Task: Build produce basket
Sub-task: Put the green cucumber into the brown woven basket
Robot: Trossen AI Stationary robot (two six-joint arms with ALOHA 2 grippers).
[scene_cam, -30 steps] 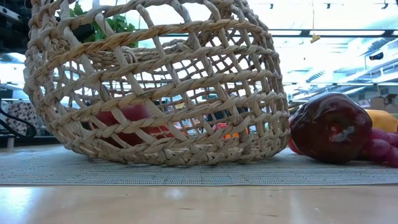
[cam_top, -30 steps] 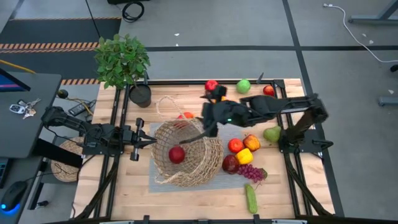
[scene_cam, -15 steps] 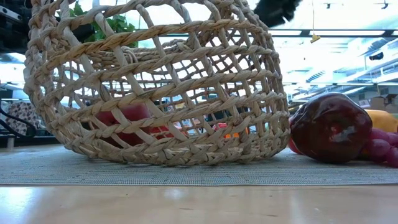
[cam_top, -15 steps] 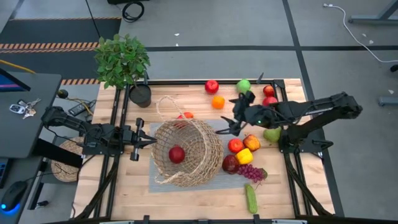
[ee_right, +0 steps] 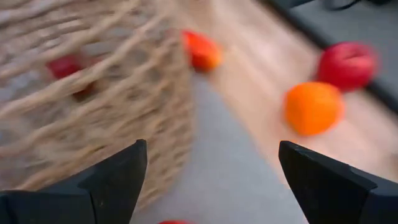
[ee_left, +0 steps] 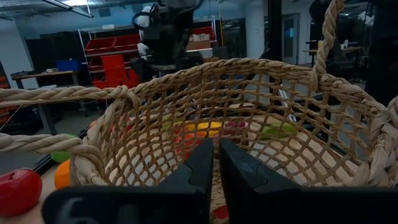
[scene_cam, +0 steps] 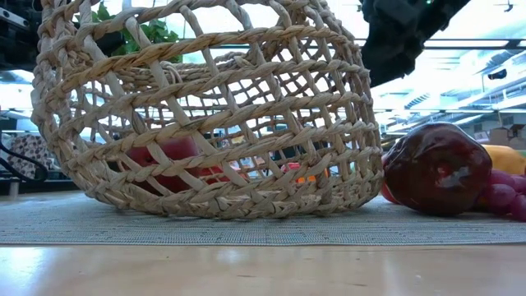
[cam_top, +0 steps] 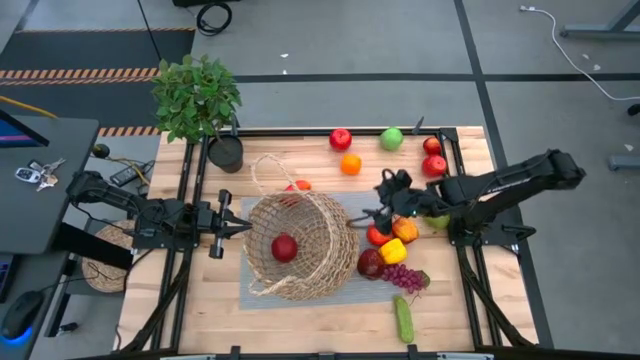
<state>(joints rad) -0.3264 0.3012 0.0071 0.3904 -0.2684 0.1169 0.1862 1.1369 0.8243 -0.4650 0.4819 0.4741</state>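
Since right gripper (cam_top: 378, 213) left basket (cam_top: 300, 245) with fingers spread empty, we see it over produce (cam_top: 392, 240) at 3 o'clock; next pick likely.

desk (cam_top: 200, 300): pale wood | grey mat (cam_top: 350, 290) under basket (cam_top: 300, 245) | loose produce (cam_top: 390, 240) beside | potted plant (cam_top: 200, 105) at far corner

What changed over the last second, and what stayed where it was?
The right gripper drew back from over the basket toward the right side and came down by the fruit pile, above the red apple; its fingers are open and empty. In the low view its arm now shows beside the basket. The left gripper, shut at the basket's rim, the apple inside and the loose fruit stayed put.
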